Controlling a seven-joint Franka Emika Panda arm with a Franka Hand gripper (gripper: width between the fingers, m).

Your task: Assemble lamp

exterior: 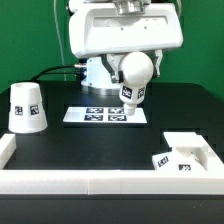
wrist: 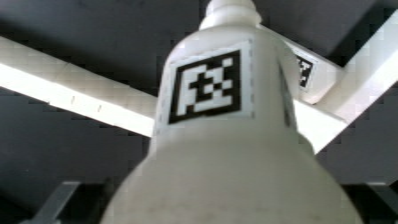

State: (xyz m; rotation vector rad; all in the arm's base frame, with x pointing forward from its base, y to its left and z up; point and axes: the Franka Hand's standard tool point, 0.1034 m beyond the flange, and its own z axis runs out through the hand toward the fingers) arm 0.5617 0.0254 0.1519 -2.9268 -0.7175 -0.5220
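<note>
The white plastic round-topped bulb (exterior: pixel 133 82) is off the black desk (exterior: pixel 90 145), held up under the robot's wrist. Its rounded head is uppermost and its narrower stem, which carries a black-and-white square tag, points down at a slight tilt. In the wrist view the stem fills the middle of the picture and narrows to its tip away from the camera. The end effector (wrist: pixel 214 202) is clenched on the bulb's wide end. Its fingers are mostly hidden at the picture's edge, so the exact hold is hard to make out.

In the exterior view, the stem's tip shows over the right end of the thin flat white marker board (exterior: pixel 100 114); it seems to hang clear of it. The white flat square base block (exterior: pixel 186 152) lies at the exterior view's right, in the near corner of a low white rail (exterior: pixel 80 181). The white cup-shaped tapered shade (exterior: pixel 25 107) stands narrow end up at the exterior view's left, well apart from the bulb.
</note>
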